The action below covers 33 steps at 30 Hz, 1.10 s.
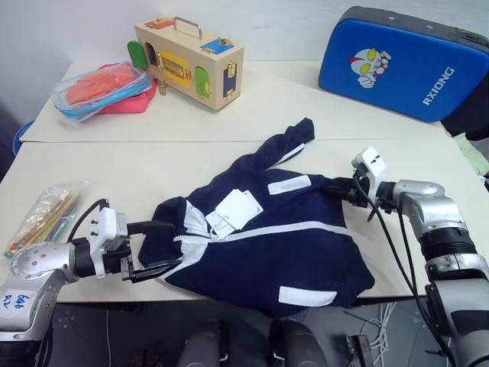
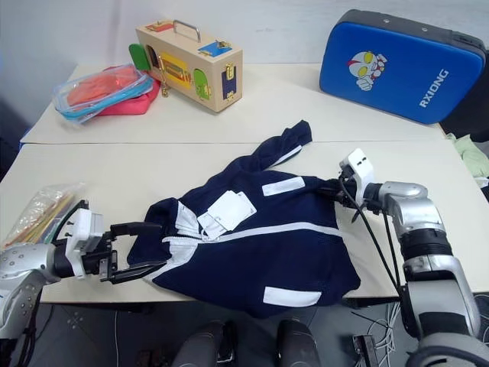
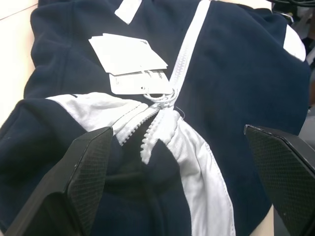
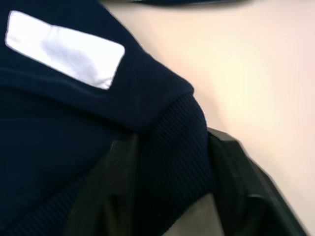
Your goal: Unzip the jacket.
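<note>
The navy jacket [image 1: 267, 252] lies flat near the table's front edge, collar toward my left. Its white zipper [image 1: 290, 228] runs across the chest and is parted a little at the collar [image 3: 147, 132]. White paper tags [image 3: 128, 54] lie beside the zipper. My left gripper [image 1: 157, 246] is open, one black finger [image 3: 83, 167] on each side of the collar, with fabric between them. At the jacket's far right end, my right gripper [image 1: 340, 191] is shut on a ribbed navy edge [image 4: 172, 147], which sits pinched between both fingers.
A wooden latch box [image 1: 189, 52] and a clear container of orange things [image 1: 99, 88] stand at the back left. A blue padded case [image 1: 401, 61] leans at the back right. A plastic bag of coloured sticks [image 1: 42, 214] lies beside my left arm.
</note>
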Each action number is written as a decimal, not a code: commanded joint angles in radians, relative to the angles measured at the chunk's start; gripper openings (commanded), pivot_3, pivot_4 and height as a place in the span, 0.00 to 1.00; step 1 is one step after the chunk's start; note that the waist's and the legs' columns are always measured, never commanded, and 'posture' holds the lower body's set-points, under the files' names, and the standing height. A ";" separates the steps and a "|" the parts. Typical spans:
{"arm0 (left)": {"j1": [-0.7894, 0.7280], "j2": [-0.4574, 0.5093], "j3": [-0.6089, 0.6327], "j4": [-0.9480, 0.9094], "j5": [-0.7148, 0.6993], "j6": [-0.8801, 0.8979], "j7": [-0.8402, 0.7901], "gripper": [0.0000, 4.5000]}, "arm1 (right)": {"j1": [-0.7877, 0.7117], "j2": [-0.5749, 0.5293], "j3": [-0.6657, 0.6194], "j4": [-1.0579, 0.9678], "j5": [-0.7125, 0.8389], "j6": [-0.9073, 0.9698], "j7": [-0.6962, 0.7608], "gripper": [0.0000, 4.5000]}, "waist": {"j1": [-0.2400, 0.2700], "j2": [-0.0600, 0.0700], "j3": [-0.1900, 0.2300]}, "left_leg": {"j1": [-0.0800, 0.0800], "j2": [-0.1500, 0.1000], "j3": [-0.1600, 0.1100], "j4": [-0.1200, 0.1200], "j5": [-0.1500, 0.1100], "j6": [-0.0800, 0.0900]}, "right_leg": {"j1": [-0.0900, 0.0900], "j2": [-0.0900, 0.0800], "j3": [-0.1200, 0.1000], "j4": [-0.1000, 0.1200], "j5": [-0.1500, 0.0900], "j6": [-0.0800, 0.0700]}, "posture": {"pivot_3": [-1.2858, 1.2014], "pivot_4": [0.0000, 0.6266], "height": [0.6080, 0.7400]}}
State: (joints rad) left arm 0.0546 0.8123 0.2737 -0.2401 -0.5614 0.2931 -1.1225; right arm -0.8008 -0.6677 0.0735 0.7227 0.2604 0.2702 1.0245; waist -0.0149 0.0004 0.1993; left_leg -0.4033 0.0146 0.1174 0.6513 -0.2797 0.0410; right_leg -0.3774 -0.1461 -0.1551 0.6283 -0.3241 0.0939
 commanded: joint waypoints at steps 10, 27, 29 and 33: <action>0.026 -0.025 -0.011 -0.005 0.055 -0.073 0.023 1.00 | -0.003 -0.015 -0.052 0.101 -0.110 -0.262 -0.037 0.13 | -0.009 0.000 0.000 | 0.000 0.000 0.000 0.000 0.000 0.000 | 0.000 0.000 0.000 0.000 0.000 0.000 | 0.52 0.24 1.00; 0.051 -0.011 0.136 0.058 0.008 -0.092 0.005 1.00 | 0.536 -0.163 -0.326 -0.717 0.290 -0.187 0.286 1.00 | -0.010 0.000 0.000 | 0.001 0.001 -0.001 -0.001 0.000 0.000 | 0.002 0.000 0.000 0.000 0.000 0.000 | 0.52 0.24 1.00; 0.041 -0.006 0.124 0.050 0.001 -0.068 0.002 1.00 | 0.648 -0.152 -0.317 -0.832 0.298 -0.206 0.308 1.00 | -0.007 0.000 0.000 | 0.001 0.001 -0.001 -0.001 0.000 0.000 | 0.002 0.000 -0.001 -0.001 0.000 0.000 | 0.52 0.24 1.00; -0.056 -0.039 0.034 0.042 0.016 -0.068 0.018 1.00 | 0.661 -0.113 -0.241 -0.913 0.284 -0.131 0.226 1.00 | 0.007 -0.001 0.000 | 0.002 0.000 -0.002 0.000 -0.001 0.000 | 0.003 -0.001 -0.001 -0.001 0.001 0.001 | 0.52 0.24 1.00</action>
State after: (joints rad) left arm 0.0310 0.7834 0.3374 -0.1783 -0.5427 0.2309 -1.1097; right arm -0.1100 -0.7834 -0.1803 -0.1355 0.5316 0.0994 1.2898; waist -0.0076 -0.0004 0.1989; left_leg -0.4017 0.0141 0.1158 0.6520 -0.2811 0.0414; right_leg -0.3751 -0.1477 -0.1554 0.6266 -0.3229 0.0946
